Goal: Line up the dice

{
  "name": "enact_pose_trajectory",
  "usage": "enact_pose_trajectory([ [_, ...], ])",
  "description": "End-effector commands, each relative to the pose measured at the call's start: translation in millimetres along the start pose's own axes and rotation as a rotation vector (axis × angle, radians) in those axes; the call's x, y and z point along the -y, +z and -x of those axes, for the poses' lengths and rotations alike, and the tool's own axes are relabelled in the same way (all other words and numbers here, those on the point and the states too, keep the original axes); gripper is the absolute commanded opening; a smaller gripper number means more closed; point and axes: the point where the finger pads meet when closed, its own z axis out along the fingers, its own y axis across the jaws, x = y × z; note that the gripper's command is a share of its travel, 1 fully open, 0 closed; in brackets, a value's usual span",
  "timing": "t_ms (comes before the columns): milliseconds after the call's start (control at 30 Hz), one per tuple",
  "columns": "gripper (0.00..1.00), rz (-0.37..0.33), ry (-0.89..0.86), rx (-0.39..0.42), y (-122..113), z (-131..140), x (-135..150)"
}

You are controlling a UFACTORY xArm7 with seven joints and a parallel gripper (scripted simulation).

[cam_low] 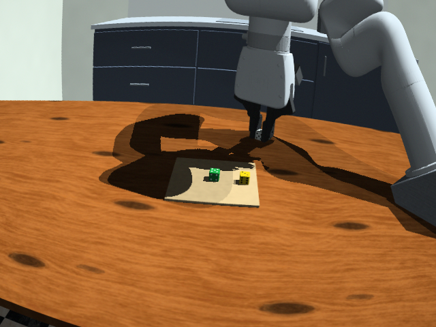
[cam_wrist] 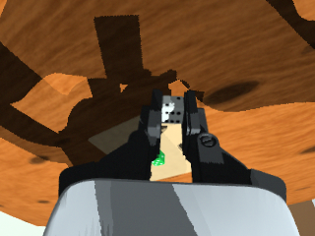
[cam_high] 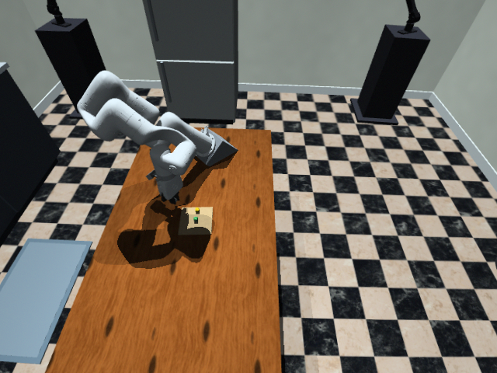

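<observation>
Wooden table point(cam_low: 211, 253) fills my view, with the tan mat point(cam_low: 214, 195) lying flat on it. My gripper point(cam_low: 261, 135) is clamped on the white die point(cam_low: 258, 134), just off the mat's far edge and low over the wood. Green die point(cam_low: 214, 174) and yellow die point(cam_low: 244, 177) sit on the mat, apart.

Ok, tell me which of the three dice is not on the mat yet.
The white die: it is pinched in the end effector beyond the mat's far edge, while the green die and yellow die sit on the mat.
</observation>
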Motion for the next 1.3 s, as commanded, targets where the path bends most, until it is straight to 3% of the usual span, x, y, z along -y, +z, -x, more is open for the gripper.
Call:
enact_pose_trajectory([
  [0,0.11,-0.001,0.000,0.001,-37,0,1],
  [167,0.11,-0.001,0.000,0.001,-58,0,1],
  [600,0.11,0.000,-0.011,0.001,-61,3,3],
  [733,0.11,0.010,-0.185,0.001,-67,52,25],
  [900,0.11,0.009,-0.320,0.002,-68,90,39],
  [1000,0.11,0.009,-0.320,0.002,-68,90,39],
  [1067,0.11,0.004,-0.435,0.002,-66,124,49],
  [1267,0.11,-0.001,-0.511,0.001,-64,146,55],
])
